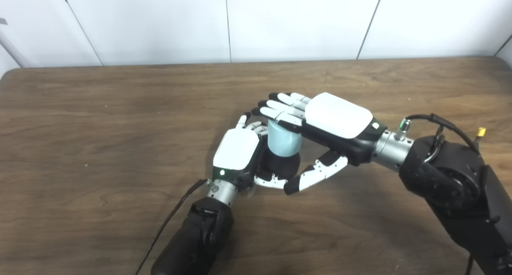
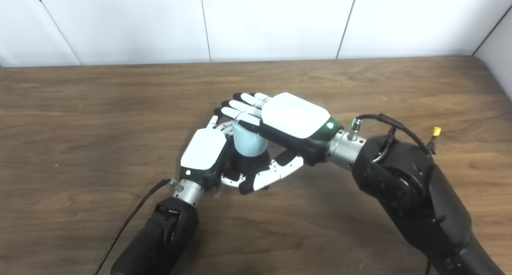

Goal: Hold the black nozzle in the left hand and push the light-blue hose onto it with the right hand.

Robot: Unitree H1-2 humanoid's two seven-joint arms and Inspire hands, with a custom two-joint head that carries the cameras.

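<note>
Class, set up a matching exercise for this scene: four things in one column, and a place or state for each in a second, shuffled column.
Things
1. black nozzle
2. light-blue hose
3. left robot hand
4. right robot hand

States
A. fingers stretched flat over the hose top
B. sits above the nozzle
C. wrapped around the nozzle
D. lowest part, under the hose

Pairs: 1-D, 2-B, 3-C, 4-A

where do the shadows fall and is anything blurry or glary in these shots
Left eye view: soft shadows on the table pool under the right hand and beside the left hand; the picture is slightly soft overall. Right eye view: the white back of each hand looks bright and nearly washed out, while the light-blue hose and black nozzle below it stay readable.
</note>
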